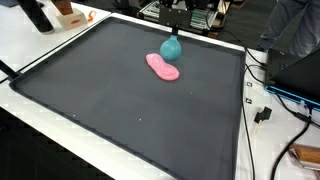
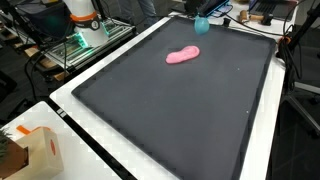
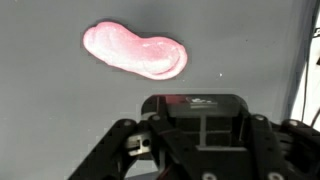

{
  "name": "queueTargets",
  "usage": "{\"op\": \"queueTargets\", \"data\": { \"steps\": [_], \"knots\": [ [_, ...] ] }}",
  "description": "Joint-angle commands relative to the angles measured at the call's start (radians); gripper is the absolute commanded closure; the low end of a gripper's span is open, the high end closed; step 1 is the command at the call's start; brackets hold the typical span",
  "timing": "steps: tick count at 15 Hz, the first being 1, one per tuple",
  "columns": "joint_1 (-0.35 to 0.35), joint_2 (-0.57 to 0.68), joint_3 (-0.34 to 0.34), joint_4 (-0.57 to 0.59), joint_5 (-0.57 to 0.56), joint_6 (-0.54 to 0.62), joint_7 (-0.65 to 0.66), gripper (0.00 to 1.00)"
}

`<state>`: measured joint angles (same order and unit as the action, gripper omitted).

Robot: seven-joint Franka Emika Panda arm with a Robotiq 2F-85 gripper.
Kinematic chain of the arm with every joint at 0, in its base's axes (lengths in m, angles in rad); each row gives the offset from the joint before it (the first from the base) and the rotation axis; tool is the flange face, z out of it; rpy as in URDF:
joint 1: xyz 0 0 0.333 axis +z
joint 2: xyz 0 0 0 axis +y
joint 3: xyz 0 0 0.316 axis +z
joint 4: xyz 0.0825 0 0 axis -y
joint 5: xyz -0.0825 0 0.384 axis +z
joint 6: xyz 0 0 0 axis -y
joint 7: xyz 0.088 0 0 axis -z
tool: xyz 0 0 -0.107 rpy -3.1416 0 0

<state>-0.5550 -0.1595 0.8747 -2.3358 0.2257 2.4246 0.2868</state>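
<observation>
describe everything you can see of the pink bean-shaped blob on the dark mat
The pink bean-shaped blob is one smooth, slightly glossy piece, like soft rubber, with two rounded lobes and a shallow waist. It lies flat on the dark grey mat. Nothing grips it. In one exterior view a teal rounded object shows close by one end; the other shows a gap between them.

A robotics lab: a black mat (image 1: 120, 110) on a white table (image 2: 75, 125), cables (image 1: 262, 80), equipment racks (image 2: 60, 45) around

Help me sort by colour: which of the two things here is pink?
The long blob lying flat on the black mat; the rounded thing is teal.
</observation>
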Motion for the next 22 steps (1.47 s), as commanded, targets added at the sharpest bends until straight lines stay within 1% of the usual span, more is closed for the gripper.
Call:
{"op": "queueTargets", "data": {
  "steps": [1,3,6,8,10,11,12,14,20,21,22],
  "knots": [
    [0.214,-0.004,-0.203,0.047,-0.166,-0.165,0.225,0.65],
    [0.316,0.014,-0.294,0.089,-0.203,-0.263,0.288,0.65],
    [0.447,0.024,-0.412,0.136,-0.216,-0.360,0.331,0.65],
    [0.514,0.030,-0.472,0.158,-0.210,-0.396,0.336,0.65],
    [0.561,0.034,-0.515,0.179,-0.196,-0.429,0.333,0.65],
    [0.578,0.034,-0.532,0.186,-0.196,-0.437,0.335,0.65],
    [0.593,0.024,-0.550,0.159,-0.196,-0.397,0.321,0.40],
    [0.610,0.028,-0.565,0.170,-0.194,-0.409,0.323,0.40],
    [0.615,0.033,-0.570,0.174,-0.193,-0.411,0.323,0.40],
    [0.615,0.034,-0.570,0.175,-0.193,-0.411,0.323,0.65],
    [0.616,0.037,-0.585,0.162,-0.172,-0.393,0.295,0.65]
  ]
}}
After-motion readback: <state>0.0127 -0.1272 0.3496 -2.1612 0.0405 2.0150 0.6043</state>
